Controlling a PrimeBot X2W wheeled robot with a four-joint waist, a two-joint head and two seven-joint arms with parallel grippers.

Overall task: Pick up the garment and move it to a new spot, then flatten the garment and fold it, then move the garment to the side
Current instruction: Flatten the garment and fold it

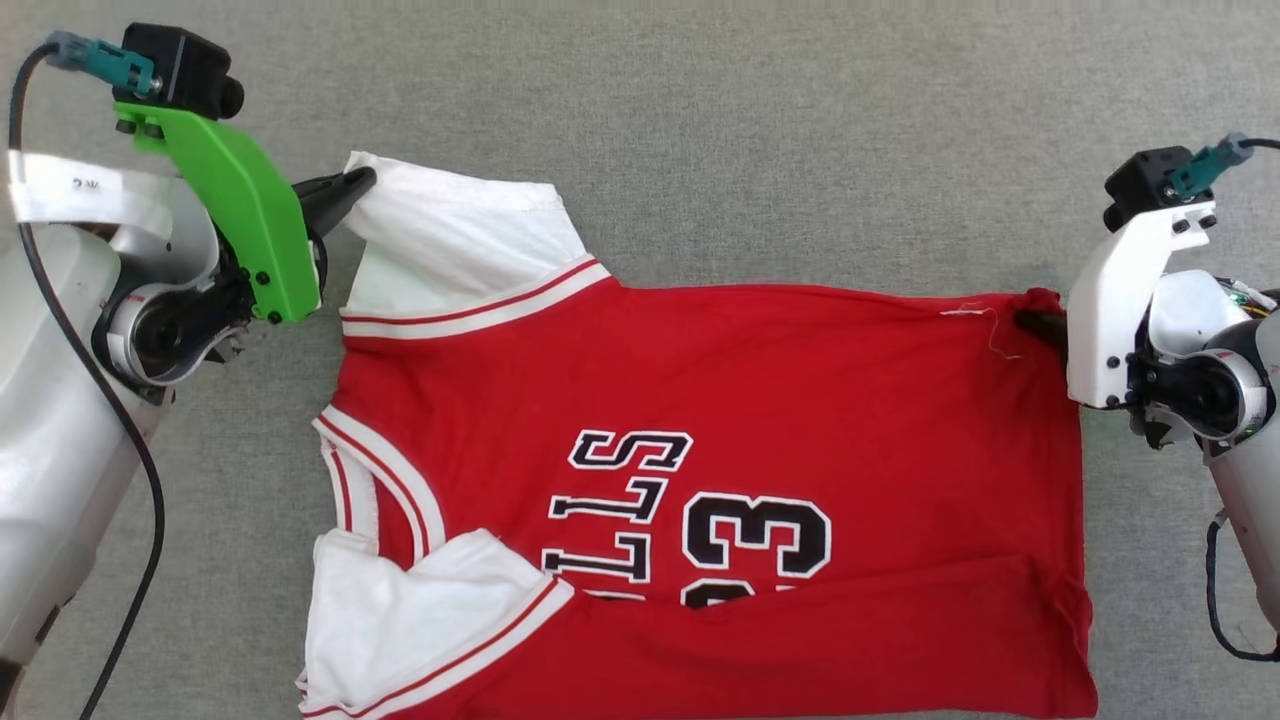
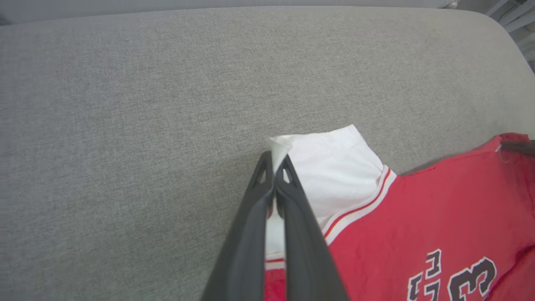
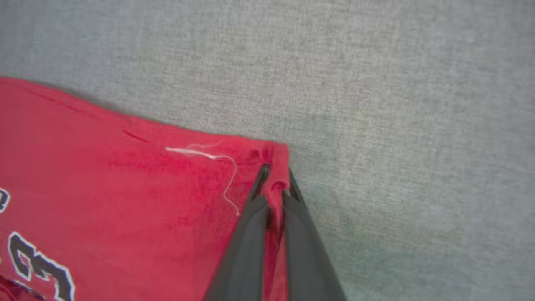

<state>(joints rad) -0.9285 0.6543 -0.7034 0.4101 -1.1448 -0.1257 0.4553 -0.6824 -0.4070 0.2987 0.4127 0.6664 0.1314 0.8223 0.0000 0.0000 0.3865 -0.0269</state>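
Observation:
The garment (image 1: 800,400), a red jersey with white sleeves, striped trim and black numerals, lies spread sideways on the grey cloth surface, its near edge folded over the lettering. My left gripper (image 1: 362,182) is shut on the tip of the far white sleeve (image 2: 334,167); the left wrist view shows the white cloth pinched between my fingers (image 2: 250,196). My right gripper (image 1: 1030,322) is shut on the garment's far hem corner (image 3: 273,161), where red cloth (image 3: 125,188) bunches between the two dark fingers (image 3: 301,217). A loose white thread (image 3: 209,155) trails near that corner.
Grey cloth surface (image 1: 750,130) stretches bare beyond the garment. Its rounded far edge (image 2: 501,33) shows at the upper right of the left wrist view. A black cable (image 1: 130,450) hangs beside my left arm.

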